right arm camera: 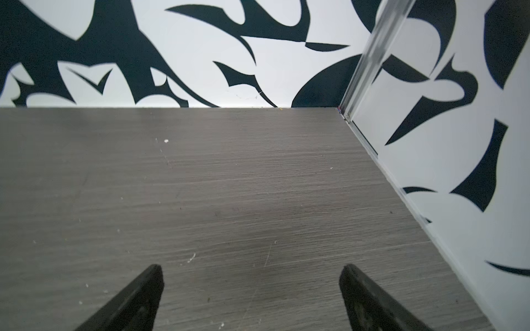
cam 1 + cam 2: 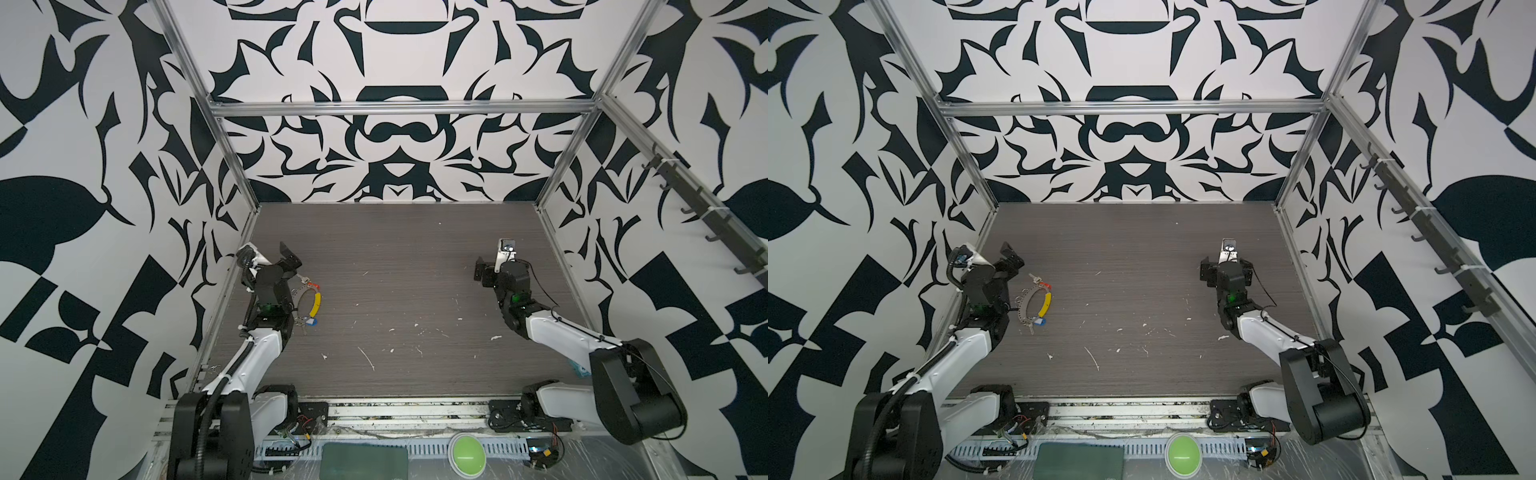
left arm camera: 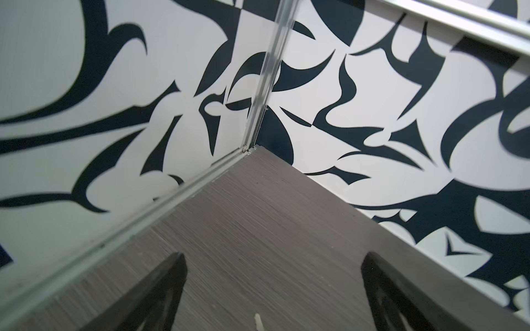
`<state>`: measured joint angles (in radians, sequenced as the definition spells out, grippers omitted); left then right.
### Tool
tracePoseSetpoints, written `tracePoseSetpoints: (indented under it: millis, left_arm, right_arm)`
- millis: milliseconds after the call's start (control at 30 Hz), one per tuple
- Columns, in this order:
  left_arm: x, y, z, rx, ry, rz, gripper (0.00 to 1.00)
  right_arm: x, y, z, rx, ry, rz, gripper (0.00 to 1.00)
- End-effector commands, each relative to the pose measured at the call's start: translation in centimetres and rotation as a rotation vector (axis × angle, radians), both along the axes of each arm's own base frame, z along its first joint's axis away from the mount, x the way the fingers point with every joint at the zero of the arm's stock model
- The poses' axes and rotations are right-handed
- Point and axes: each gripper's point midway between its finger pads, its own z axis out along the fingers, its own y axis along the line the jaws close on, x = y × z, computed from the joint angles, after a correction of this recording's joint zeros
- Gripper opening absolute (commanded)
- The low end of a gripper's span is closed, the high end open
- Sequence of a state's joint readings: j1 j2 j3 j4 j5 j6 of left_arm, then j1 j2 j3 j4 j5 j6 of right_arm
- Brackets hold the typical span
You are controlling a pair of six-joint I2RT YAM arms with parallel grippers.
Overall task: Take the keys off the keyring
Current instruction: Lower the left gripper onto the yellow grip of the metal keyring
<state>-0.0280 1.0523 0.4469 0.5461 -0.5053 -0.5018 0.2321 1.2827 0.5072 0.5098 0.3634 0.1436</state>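
Observation:
The keyring (image 2: pixel 1022 308), a thin grey loop with a yellow sleeve (image 2: pixel 1045 305), lies flat on the table's left side; in a top view my left arm covers part of the keyring (image 2: pixel 297 291). A red-headed key (image 2: pixel 1045 286) sits at the loop's far end and a blue-headed key (image 2: pixel 1040 322) at its near end. My left gripper (image 2: pixel 289 257) hangs open just beyond the ring, pointing at the far left corner. The left gripper (image 3: pixel 272 258) holds nothing. On the right side, my right gripper (image 2: pixel 484 272) is far from the ring. The right gripper (image 1: pixel 251 268) is open over bare table. Neither wrist view shows keys or ring.
White scraps (image 2: pixel 368 358) are scattered over the middle and near part of the grey wood-grain table (image 2: pixel 395 249). Patterned walls with aluminium frame posts (image 3: pixel 266 71) close in three sides. A green button (image 2: pixel 466 453) and a dark green pad (image 2: pixel 365 461) sit below the front rail.

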Motion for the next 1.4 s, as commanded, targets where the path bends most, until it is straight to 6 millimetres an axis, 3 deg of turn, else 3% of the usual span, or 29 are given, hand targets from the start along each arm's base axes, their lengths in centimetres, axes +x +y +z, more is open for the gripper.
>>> tracePoseSetpoints:
  millis: [0,67,200,400,500,567,633,733,900,1000,1167,1267,1367]
  left_arm:
    - [-1.4,0.7,-0.8,-0.352,-0.052,0.069,0.99]
    - [-2.3,1.0,-1.5,-0.465,-0.042,0.102,0.99]
    - [-2.1,-0.2,-1.0,-0.515,-0.099,-0.025,0.99]
    - [-3.4,-1.3,-3.4,-0.592,-0.053,-0.053,1.00]
    - [-3.7,-2.1,-5.5,-0.543,0.164,-0.068,0.86]
    - [-3.7,-2.6,-7.1,-0.508,0.311,-0.087,0.70]
    - [-4.0,-3.1,-8.9,-0.521,0.436,-0.089,0.65]
    - [-3.5,-4.6,-10.0,-0.510,0.488,-0.157,0.64]
    - [-3.8,-6.2,-12.1,-0.435,0.647,-0.183,0.61]
    - [-5.4,-5.8,-14.0,-0.437,0.742,-0.121,0.56]
    - [-7.4,-5.2,-15.2,-0.382,0.786,-0.024,0.51]
    - [-6.7,-6.1,-15.9,-0.397,0.781,-0.077,0.52]
    - [-4.9,-8.2,-15.3,-0.361,0.719,-0.188,0.55]
  right_arm:
    - [0.0,-1.5,1.8,0.311,-0.068,-0.192,1.00]
    - [-0.5,-2.0,-0.1,0.512,-0.012,-0.261,0.99]
    - [0.7,0.5,-2.5,0.718,0.044,-0.110,1.00]
    - [0.4,4.9,-5.0,0.640,0.273,0.043,0.93]
    - [0.0,7.4,-5.8,0.603,0.358,0.133,0.86]
    - [-0.3,9.0,-6.3,0.578,0.397,0.182,0.81]
    - [-0.5,10.4,-6.8,0.551,0.434,0.219,0.79]
    - [-0.8,12.3,-7.4,0.499,0.462,0.282,0.77]
    - [-1.1,14.4,-8.1,0.480,0.496,0.367,0.70]
    - [-1.4,15.0,-8.5,0.471,0.512,0.385,0.69]
    - [-1.6,15.7,-9.3,0.490,0.535,0.404,0.66]
    - [-1.6,16.5,-9.7,0.502,0.544,0.430,0.64]
    - [-1.7,17.0,-10.0,0.509,0.554,0.447,0.63]
